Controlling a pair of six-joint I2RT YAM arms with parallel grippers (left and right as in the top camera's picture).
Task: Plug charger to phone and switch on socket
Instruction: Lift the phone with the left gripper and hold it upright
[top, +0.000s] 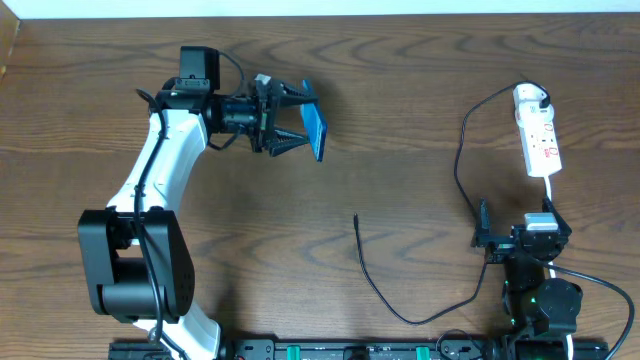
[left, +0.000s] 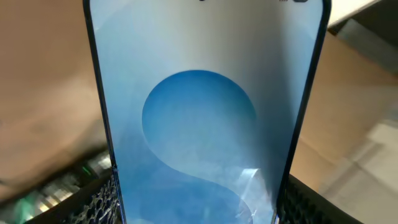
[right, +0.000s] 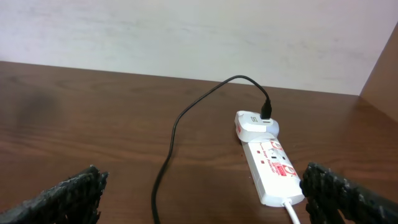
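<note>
My left gripper (top: 300, 120) is shut on the phone (top: 315, 128), a slim blue-screened slab held on edge above the table at back left. In the left wrist view the phone (left: 205, 112) fills the frame between the fingers. The charger (top: 463, 170) is a thin black cable running from a white adapter on the socket (top: 538, 135) down and round to its free tip (top: 356, 217) lying mid-table. My right gripper (top: 512, 240) is open and empty, just in front of the socket (right: 268, 163), with the charger (right: 174, 130) between its fingers in the right wrist view.
The socket's white cord (top: 550, 190) runs from its near end toward the right arm's base. A pale wall (right: 186, 31) stands behind the table's back edge.
</note>
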